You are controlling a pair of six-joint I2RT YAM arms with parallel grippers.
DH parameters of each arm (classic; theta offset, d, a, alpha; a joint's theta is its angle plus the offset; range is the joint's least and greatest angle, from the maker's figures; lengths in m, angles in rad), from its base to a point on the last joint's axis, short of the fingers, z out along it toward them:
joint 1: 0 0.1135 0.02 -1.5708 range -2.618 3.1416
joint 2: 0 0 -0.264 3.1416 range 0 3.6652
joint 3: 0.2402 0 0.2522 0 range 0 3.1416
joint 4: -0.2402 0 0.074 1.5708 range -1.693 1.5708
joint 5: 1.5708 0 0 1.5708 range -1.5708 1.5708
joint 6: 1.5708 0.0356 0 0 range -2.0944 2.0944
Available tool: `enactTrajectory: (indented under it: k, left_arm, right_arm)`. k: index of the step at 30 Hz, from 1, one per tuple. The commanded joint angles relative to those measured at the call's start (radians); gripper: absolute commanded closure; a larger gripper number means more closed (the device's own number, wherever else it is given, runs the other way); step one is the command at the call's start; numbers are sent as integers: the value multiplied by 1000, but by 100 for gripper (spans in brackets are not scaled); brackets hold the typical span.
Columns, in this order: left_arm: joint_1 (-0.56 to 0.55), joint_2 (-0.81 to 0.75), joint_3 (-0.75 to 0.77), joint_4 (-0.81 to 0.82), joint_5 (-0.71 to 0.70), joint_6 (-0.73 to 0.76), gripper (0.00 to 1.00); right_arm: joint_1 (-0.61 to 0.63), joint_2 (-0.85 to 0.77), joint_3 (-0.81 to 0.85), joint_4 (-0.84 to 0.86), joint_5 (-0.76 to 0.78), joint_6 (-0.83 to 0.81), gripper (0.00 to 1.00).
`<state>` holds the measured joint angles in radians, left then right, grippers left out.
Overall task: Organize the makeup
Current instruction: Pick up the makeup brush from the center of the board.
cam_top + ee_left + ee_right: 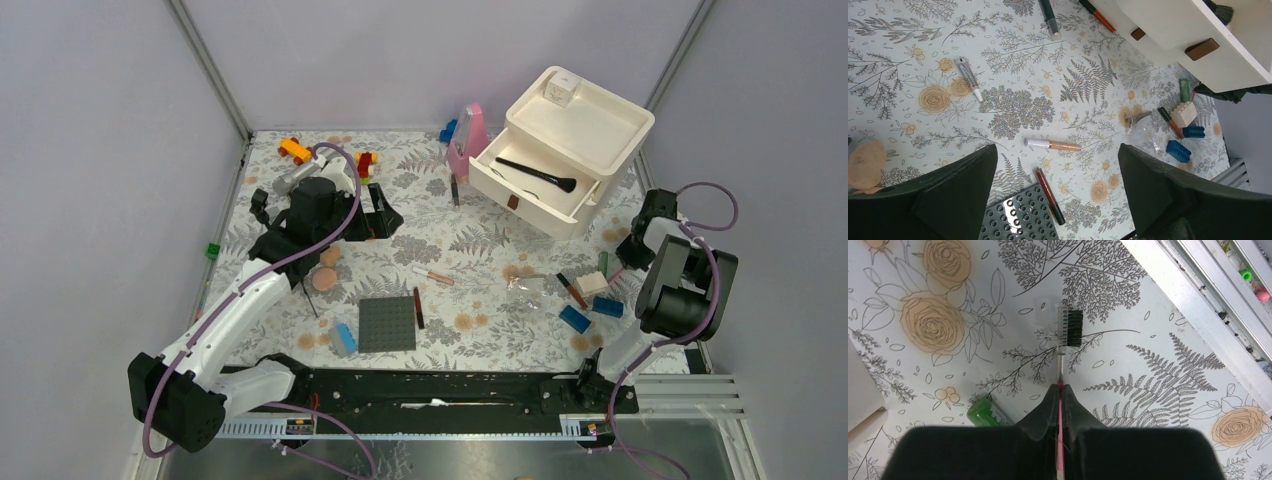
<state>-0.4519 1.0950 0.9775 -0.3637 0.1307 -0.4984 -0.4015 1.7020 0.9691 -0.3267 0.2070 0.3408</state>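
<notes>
My right gripper is shut on the pink handle of a small brow brush. Its black bristles and clear comb hang just over the floral table near the right edge. In the top view this gripper is right of the beige toy brick. My left gripper is wide open and empty, high over the table's left middle. Below it lie a peach stick with a white cap, a red-and-black stick and a white tube. Two peach puffs lie left of centre. A black brush lies in the open drawer.
A white drawer organiser stands at the back right with a pink item beside it. The grey studded plate lies front centre. Blue bricks, a green tube and clear wrapping lie at the right. Toy bricks lie at the back left.
</notes>
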Motion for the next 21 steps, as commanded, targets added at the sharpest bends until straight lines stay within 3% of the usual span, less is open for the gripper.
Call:
enactTrajectory:
  k: [1,21]
  left_arm:
    - [-8,3,34,51,3,-4,1]
    - [-40,12,54,52,-10,-18,1]
  right_arm:
    - [22,-72,-17,31,16,-24,100]
    - [38,-195,-27,21,162,-36,100]
